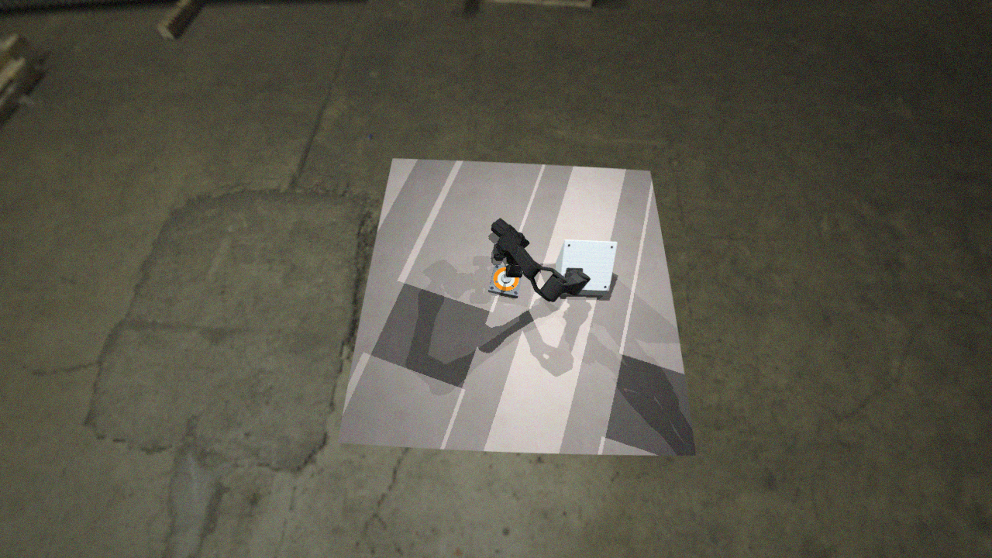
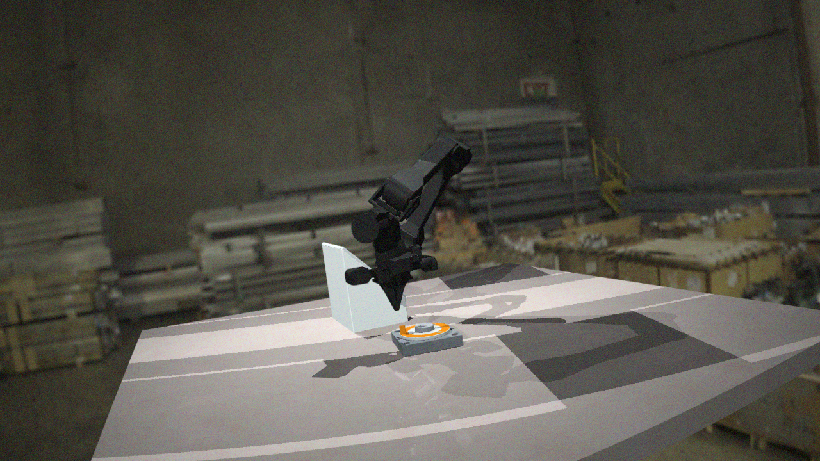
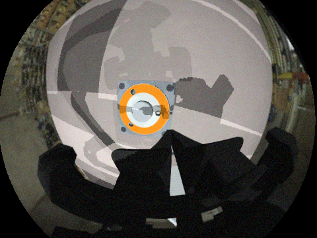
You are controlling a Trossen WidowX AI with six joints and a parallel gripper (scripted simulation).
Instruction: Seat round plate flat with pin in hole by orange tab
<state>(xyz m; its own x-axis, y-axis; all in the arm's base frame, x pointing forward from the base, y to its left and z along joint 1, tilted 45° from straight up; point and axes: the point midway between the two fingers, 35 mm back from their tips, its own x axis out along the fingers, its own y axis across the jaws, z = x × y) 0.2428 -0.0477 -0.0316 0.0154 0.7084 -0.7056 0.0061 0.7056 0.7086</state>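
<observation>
Round orange-ringed plate point(image 3: 144, 110), square grey base point(image 2: 426, 340)

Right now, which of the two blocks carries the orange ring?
The low grey square base, with the orange plate on top; the taller white block has none.

The plate point(image 3: 144, 110) is a round orange ring with a pale grey middle, threaded on the grey post point(image 3: 144, 107) at its centre. It lies on the square grey base point(image 2: 426, 339), which has dark bolt holes at its corners. In the exterior view the plate looks level and low on the base. Its orange tab point(image 3: 164, 112) points right in the wrist view, with a small dark hole point(image 3: 158, 113) just beside it.
</observation>
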